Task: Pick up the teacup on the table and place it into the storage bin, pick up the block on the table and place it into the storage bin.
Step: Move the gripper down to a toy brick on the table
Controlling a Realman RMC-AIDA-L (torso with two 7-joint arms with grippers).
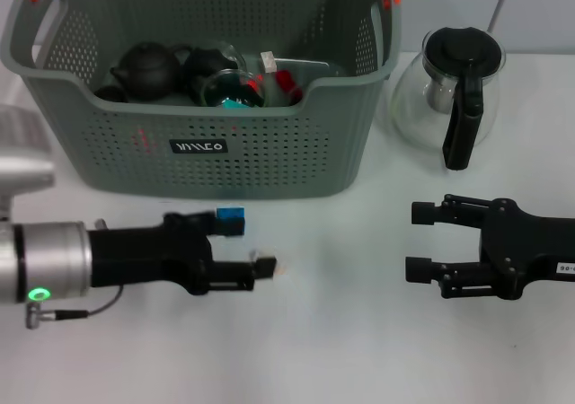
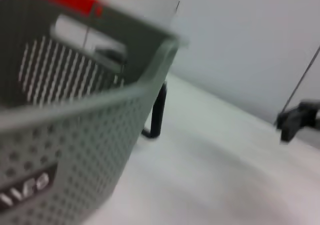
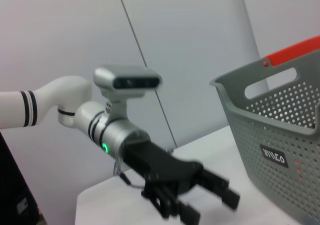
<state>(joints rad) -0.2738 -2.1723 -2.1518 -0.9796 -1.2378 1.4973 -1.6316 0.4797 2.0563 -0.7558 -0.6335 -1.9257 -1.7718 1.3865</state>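
Looking down from the head: grey perforated storage bin [image 1: 225, 144], orange-red handle tips, black label, back of table [image 1: 359, 332]; dark teapots [image 1: 148, 70] inside. Glass coffee pot [image 1: 454, 90] just right of it. Left gripper [image 1: 252, 247] in front of bin, fingers spread, blue block [image 1: 231, 217] by upper finger, grip unclear. Right gripper [image 1: 422, 241] spread, empty.

Left wrist: bin wall [image 2: 75, 150] close up.

Right wrist: left gripper [image 3: 205, 202] spread near bin [image 3: 280, 135].

A white table [image 1: 359, 332] stands before pale grey-blue wall panels [image 3: 190, 60] divided by a thin dark seam.
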